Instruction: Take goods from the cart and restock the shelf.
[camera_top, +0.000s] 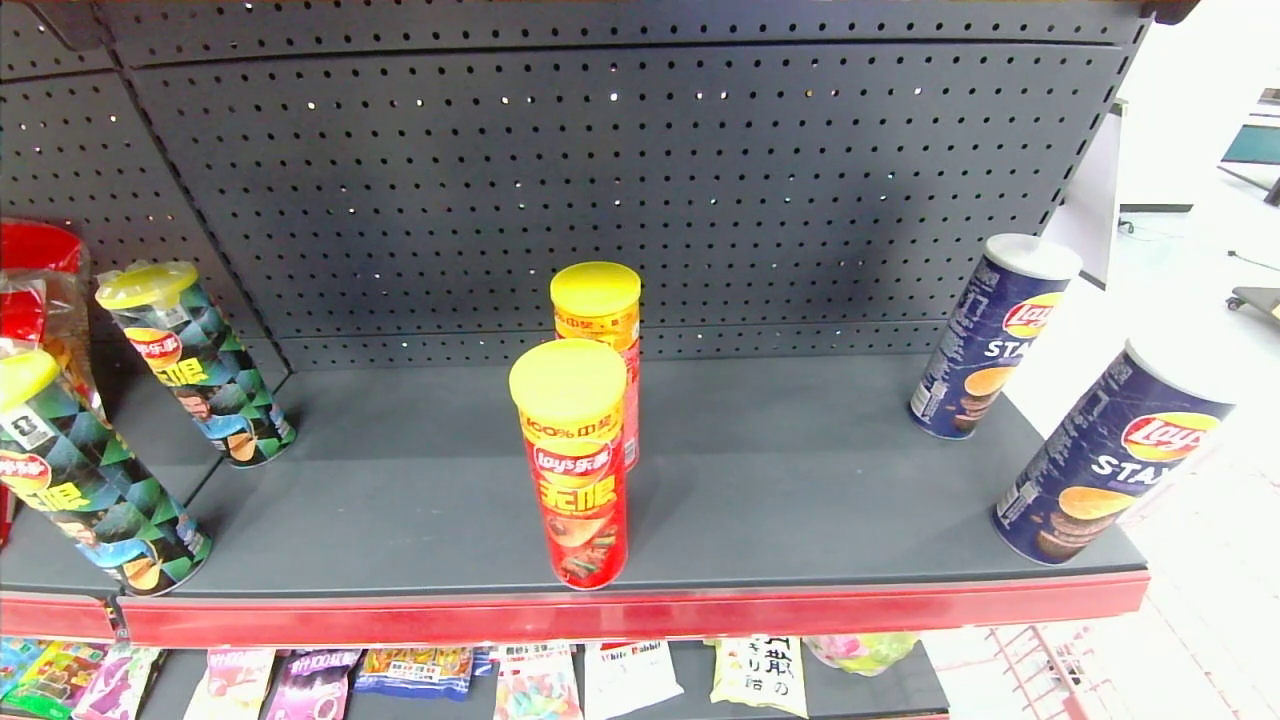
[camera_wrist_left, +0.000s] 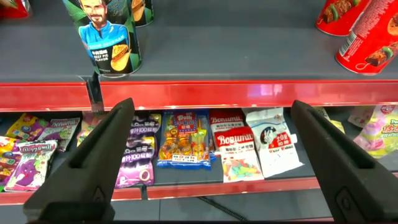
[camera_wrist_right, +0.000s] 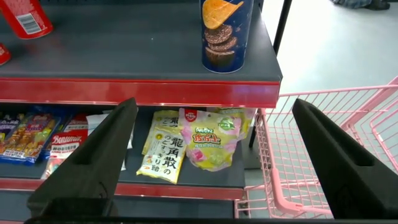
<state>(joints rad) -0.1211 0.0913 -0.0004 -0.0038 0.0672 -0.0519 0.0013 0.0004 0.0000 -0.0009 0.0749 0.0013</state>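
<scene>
The left gripper (camera_wrist_left: 212, 109) and the right gripper (camera_wrist_right: 216, 106) are both released, with fingers wide apart. On the dark grey metal shelf (camera_top: 800, 480) stand two red cardboard chip cans with yellow lids (camera_top: 575, 470); the front one partly hides the rear one. The pink wire cart (camera_wrist_right: 323, 155) is cut off at the picture's border.

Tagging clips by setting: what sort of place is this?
Probably a shop aisle, or a mock-up of one: a pegboard-backed shelf holds upright crisp cans, snack packets lie on the lower tier, and a pink wire cart stands at its end.
</scene>
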